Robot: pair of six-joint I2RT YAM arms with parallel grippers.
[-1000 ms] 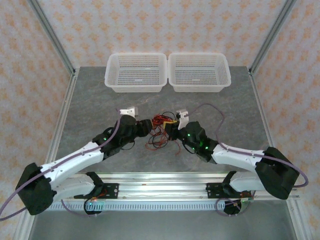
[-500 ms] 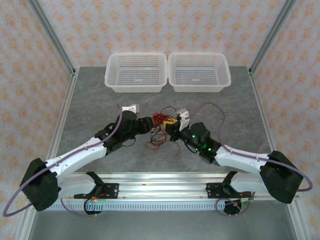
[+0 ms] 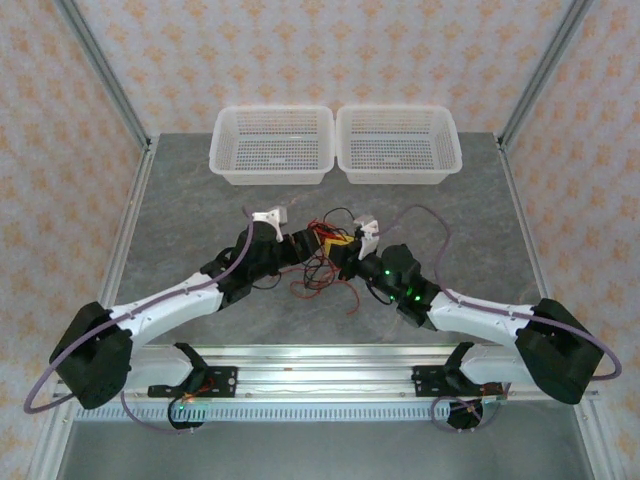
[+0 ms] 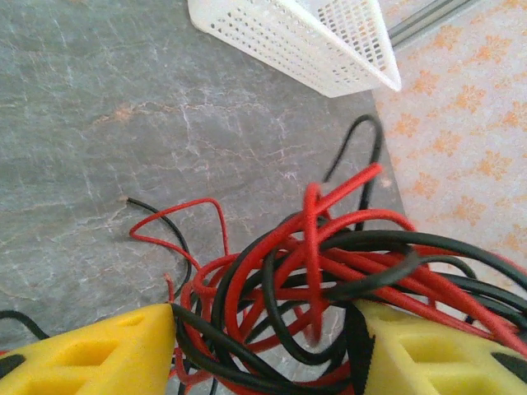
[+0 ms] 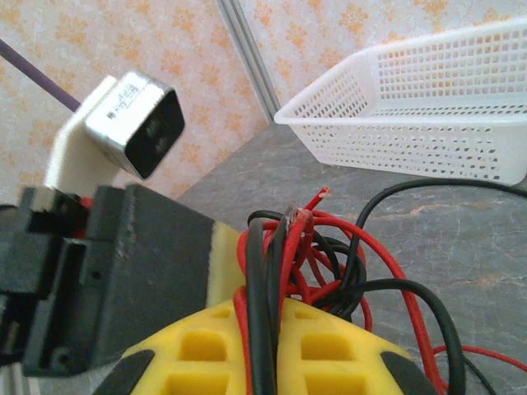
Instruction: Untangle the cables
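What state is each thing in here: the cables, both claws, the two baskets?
cables: red and black, tangled in one clump.
left claw: open, part of the clump in its gap.
right claw: shut on cables.
left basket: empty.
right basket: empty.

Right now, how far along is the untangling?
Done: nothing visibly; the red and black cables hang as one knot from the right claw between the arms. In hand: right fingers shut on a bunch of strands; left fingers open astride the tangle. Left: separating every strand.
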